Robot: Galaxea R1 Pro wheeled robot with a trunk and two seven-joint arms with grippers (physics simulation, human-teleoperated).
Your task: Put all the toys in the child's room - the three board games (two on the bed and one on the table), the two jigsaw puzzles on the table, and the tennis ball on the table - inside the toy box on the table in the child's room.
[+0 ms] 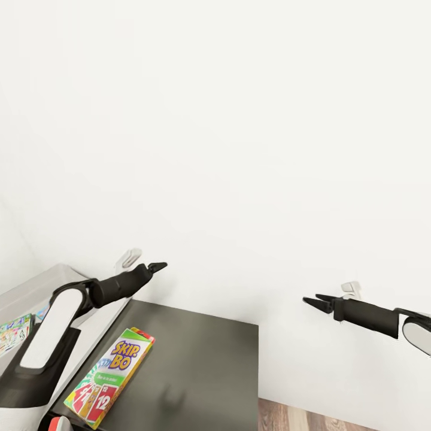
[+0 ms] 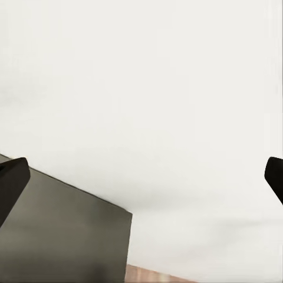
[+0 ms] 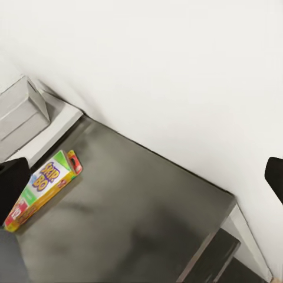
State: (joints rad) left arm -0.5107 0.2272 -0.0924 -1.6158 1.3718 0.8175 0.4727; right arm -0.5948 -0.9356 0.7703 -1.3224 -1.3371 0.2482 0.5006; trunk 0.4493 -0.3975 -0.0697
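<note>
The rainbow SKIP-BO board game [image 1: 111, 377] lies flat on a low dark-grey cabinet top [image 1: 197, 371], near its left side; it is also in the right wrist view [image 3: 41, 188]. My left gripper [image 1: 157, 265] hangs open and empty above the cabinet's far left corner, pointing at the white wall, its fingers [image 2: 12, 183] wide apart. To the right of the cabinet my right gripper [image 1: 312, 300] is open and empty in the air, one finger [image 3: 12, 188] showing beside the box. A green-white printed box [image 1: 15, 332] lies at the left edge, partly hidden by my left arm.
A bare white wall [image 1: 239, 120] stands close ahead. A pale grey surface [image 1: 42, 284] adjoins the cabinet on the left; I cannot tell whether it is the table or the toy box. Wood-plank floor [image 1: 335, 419] shows right of the cabinet.
</note>
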